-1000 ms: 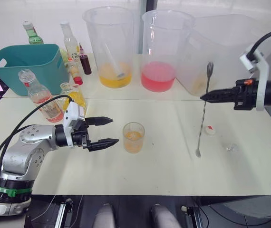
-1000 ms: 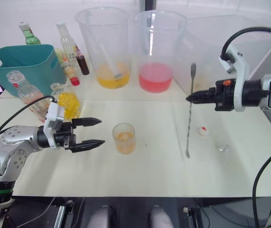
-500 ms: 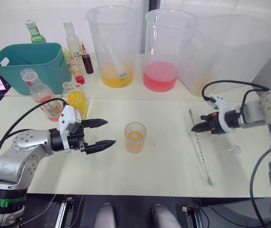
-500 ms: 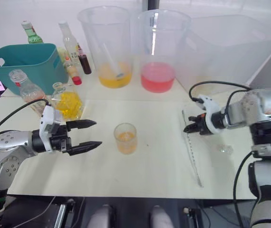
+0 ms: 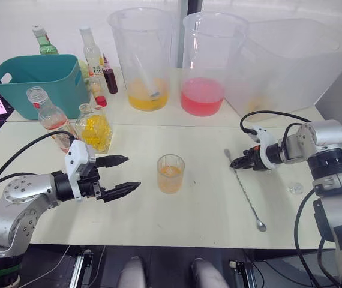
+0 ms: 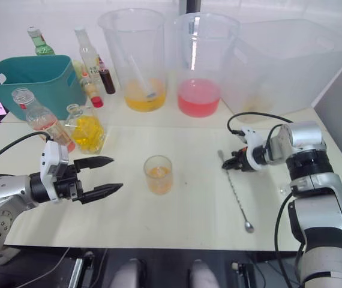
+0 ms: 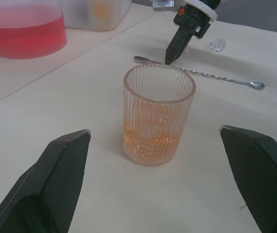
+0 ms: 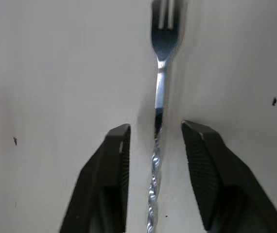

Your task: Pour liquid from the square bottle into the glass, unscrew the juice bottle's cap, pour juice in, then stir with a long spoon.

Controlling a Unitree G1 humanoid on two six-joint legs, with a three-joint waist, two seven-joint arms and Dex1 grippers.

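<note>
Silver and thin, the long spoon lies flat on the cream table in the head view, running from its forked end near the right gripper down toward the table's near edge, where its small bowl rests. That gripper sits low at the spoon's forked end. The glass stands upright mid-table, holding a little orange liquid, well apart from the spoon. The left gripper hovers just beside the glass on its left, fingers spread wide and empty. Behind it stand the square bottle with yellow liquid and the juice bottle, uncapped, both in front of a teal basket. Two big measuring jugs, one with yellow liquid and one with pink, line the back.

From the left wrist view, the ribbed glass stands between the two spread black fingers, touching neither. Beyond it the spoon lies on the table with the right gripper's tip pointing down at it.

From the right wrist view, the twisted spoon stem runs between the two fingers, which stand apart on either side with a gap to the metal; the grip is released.
</note>
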